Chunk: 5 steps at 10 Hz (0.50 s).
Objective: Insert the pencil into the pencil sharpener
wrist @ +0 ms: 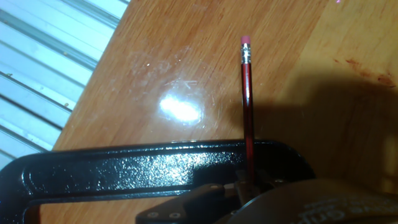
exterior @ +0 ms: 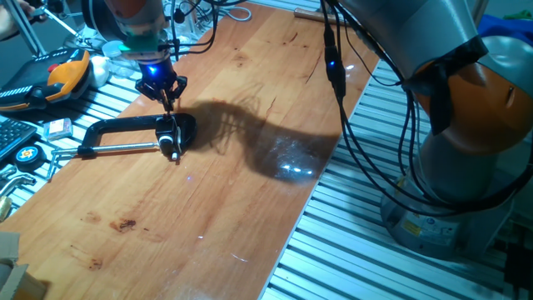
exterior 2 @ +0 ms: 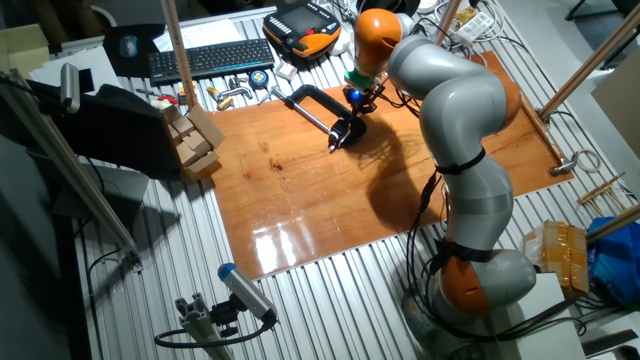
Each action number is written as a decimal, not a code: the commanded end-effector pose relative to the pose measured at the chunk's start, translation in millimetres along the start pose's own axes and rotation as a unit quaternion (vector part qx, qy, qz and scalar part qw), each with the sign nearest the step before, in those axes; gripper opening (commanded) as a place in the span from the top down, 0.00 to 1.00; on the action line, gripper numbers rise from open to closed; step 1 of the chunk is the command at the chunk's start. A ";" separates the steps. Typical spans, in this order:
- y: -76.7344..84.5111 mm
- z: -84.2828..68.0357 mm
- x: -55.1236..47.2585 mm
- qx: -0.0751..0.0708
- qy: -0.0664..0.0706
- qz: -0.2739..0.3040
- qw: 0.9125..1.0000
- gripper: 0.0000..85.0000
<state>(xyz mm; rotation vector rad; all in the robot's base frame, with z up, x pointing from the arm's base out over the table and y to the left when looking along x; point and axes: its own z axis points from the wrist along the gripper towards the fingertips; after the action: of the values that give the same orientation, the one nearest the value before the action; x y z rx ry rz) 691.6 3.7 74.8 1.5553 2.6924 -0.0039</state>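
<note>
- The black clamp (wrist: 155,168) serves as the landmark; in the hand view it fills the bottom of the picture, its glossy curved frame running left to right across the wooden tabletop (wrist: 186,62).
- Nearest the camera, at the lower edge and just in front of the clamp's frame, sits a dark block with small screws, one of the gripper's fingers (wrist: 245,186); it is partly cut off and its details are hard to make out.
- The pencil (wrist: 248,106) is red and straight, its lower end held between the gripper's fingers, its shaft crossing over the frame and its pink eraser end pointing away beyond the clamp.
- In one fixed view, the gripper (exterior: 169,98) hangs directly above the clamp's (exterior: 125,137) jaw end, with a blue light glowing on the hand above it.
- Its fingers point down at the pencil (exterior: 172,125); they are closed on it, though small and dark in both fixed views.
- The clamp's steel screw bar (exterior: 117,148) runs leftward from the sharpener (exterior: 169,143) toward the table edge.
- Beyond the clamp, off the wooden top, lie an orange-and-black handheld unit (exterior: 62,75) and, in the other fixed view, a keyboard (exterior 2: 210,58).
</note>
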 end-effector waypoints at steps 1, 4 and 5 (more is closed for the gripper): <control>0.0 0.1 0.2 0.000 0.000 -0.002 1.000 1.00; 1.1 0.1 1.4 0.001 0.003 -0.008 1.000 1.00; 1.4 -0.1 1.7 0.001 0.003 -0.006 1.000 1.00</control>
<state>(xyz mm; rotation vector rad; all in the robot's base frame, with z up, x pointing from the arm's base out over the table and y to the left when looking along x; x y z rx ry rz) 692.0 6.0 74.7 1.5446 2.7056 -0.0024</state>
